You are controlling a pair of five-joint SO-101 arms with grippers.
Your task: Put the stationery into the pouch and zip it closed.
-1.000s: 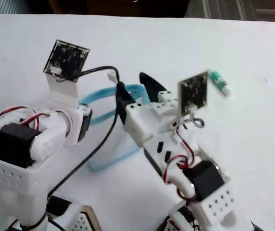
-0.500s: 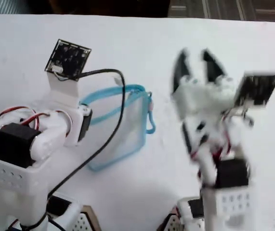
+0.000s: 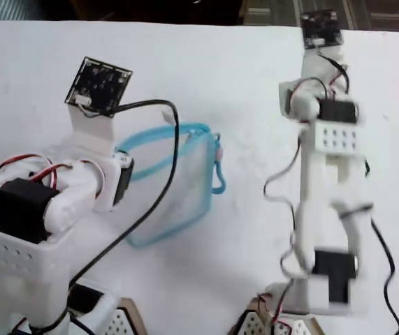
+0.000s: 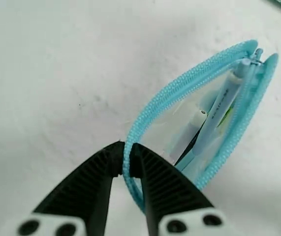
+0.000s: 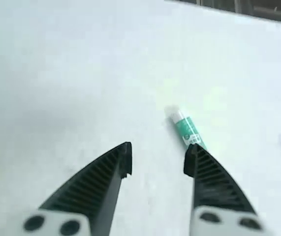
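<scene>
A clear pouch (image 3: 185,185) with light-blue zipper trim lies in the middle of the white table, its mouth gaping. In the left wrist view my left gripper (image 4: 126,164) is shut on the pouch's zipper edge (image 4: 189,78), holding it up. Inside lie a blue pen (image 4: 220,105) and a white pen (image 4: 189,129). My right arm (image 3: 325,139) stretches toward the far right of the table. Its right gripper (image 5: 158,152) is open above the table. A green-and-white stick (image 5: 187,132) lies just past one fingertip (image 5: 190,153), not between the fingers.
A black cable (image 3: 150,202) runs from the left arm's camera board (image 3: 98,87) across the pouch. The table's far edge (image 3: 185,23) meets a dark background close behind the right arm's camera (image 3: 321,28). A blue loop (image 3: 219,183) hangs off the pouch's end.
The right arm has swung away from the pouch to the right and stretched out toward the far edge, now covering the green stick in the high view. The left arm and pouch have stayed put.
</scene>
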